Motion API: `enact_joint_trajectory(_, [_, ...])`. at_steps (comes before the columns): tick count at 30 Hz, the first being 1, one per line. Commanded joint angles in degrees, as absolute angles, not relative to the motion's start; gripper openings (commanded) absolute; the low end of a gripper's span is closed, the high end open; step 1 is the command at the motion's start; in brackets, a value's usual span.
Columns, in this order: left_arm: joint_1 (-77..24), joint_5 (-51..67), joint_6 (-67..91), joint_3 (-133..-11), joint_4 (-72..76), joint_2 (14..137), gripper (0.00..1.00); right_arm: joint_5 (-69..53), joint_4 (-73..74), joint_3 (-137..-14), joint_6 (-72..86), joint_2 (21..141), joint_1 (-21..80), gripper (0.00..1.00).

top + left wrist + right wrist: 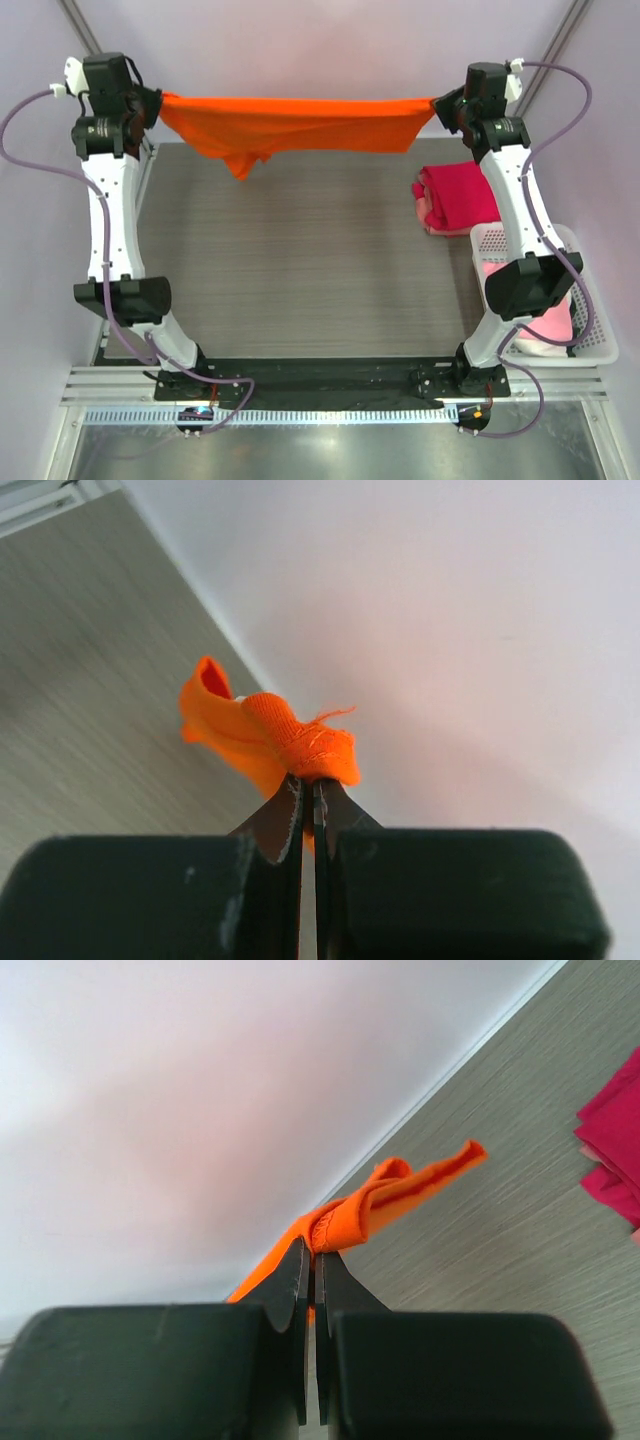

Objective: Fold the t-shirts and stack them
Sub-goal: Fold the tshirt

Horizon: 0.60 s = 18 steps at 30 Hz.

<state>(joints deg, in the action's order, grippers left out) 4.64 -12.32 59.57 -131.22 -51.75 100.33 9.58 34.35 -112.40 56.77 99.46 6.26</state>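
Note:
The bright orange t-shirt [290, 125] hangs stretched in the air along the far edge of the table, held at both ends. My left gripper [158, 103] is shut on its left end, seen as a bunched orange hem [290, 740] in the left wrist view. My right gripper [438, 105] is shut on its right end, a folded orange hem [380, 1205] in the right wrist view. A fold of the orange shirt droops toward the table left of centre. A folded magenta-red t-shirt [458, 196] lies at the table's right side, and also shows in the right wrist view [615, 1150]. Pale pink shirts [545, 325] lie in the basket.
A white plastic lattice basket [590, 345] stands off the table's right edge by the right arm. The grey wood-grain table [300, 260] spreads between the arms. White walls close the far side and both flanks.

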Motion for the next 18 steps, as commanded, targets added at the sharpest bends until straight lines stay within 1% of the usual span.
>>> enact_joint_trajectory(1, [5.89,-13.97,59.50,-120.27,-42.84,97.04,0.00,7.22,32.08,-111.55,56.08,100.63,5.36,0.01])
enact_joint_trajectory(2, [5.89,-14.32,59.94,-117.10,-41.50,96.25,0.00,6.69,31.47,-109.88,55.64,100.72,5.36,0.01])
enact_joint_trajectory(3, [5.89,-14.50,60.12,-110.54,-40.27,94.59,0.00,5.81,29.46,-105.51,55.20,100.64,5.36,0.01])
enact_joint_trajectory(5, [5.89,-15.03,60.64,-102.96,-35.70,92.39,0.00,3.44,26.21,-99.70,54.15,99.59,5.27,0.01])
enact_joint_trajectory(6, [5.98,-15.12,60.91,-94.65,-33.60,89.76,0.00,2.91,22.02,-92.97,53.53,98.97,5.36,0.01])
enact_joint_trajectory(8, [5.89,-15.20,61.17,-86.70,-27.88,87.03,0.00,2.11,17.69,-85.82,53.26,96.96,5.27,0.01])
enact_joint_trajectory(9, [5.89,-15.38,61.26,-79.09,-26.30,85.36,0.00,1.94,13.92,-79.26,53.17,96.33,5.36,0.01])
enact_joint_trajectory(11, [5.80,-15.64,61.52,-71.32,-21.81,80.70,0.00,2.02,11.09,-73.16,53.26,95.10,5.36,0.01])
enact_joint_trajectory(12, [5.80,-15.64,61.52,-64.49,-20.49,79.29,0.00,2.20,9.07,-68.17,53.17,94.23,5.27,0.01])
enact_joint_trajectory(14, [5.89,-16.69,61.87,-58.48,-19.08,74.98,0.00,2.11,6.95,-63.22,53.09,92.99,5.36,0.01])
enact_joint_trajectory(15, [5.89,-17.31,62.14,-52.70,-18.72,73.49,0.00,2.02,5.03,-58.32,53.09,91.77,5.36,0.01])
enact_joint_trajectory(16, [5.80,-17.66,62.57,-49.78,-17.42,71.82,0.00,1.93,3.88,-55.75,53.43,91.15,5.36,0.01])
enact_joint_trajectory(17, [5.80,-17.75,63.10,-46.96,-16.79,68.85,0.00,1.76,2.65,-50.68,53.52,90.36,5.36,0.01])
enact_joint_trajectory(18, [5.80,-17.93,63.28,-42.24,-16.18,67.17,0.00,1.76,0.64,-48.28,53.79,88.52,5.27,0.01])
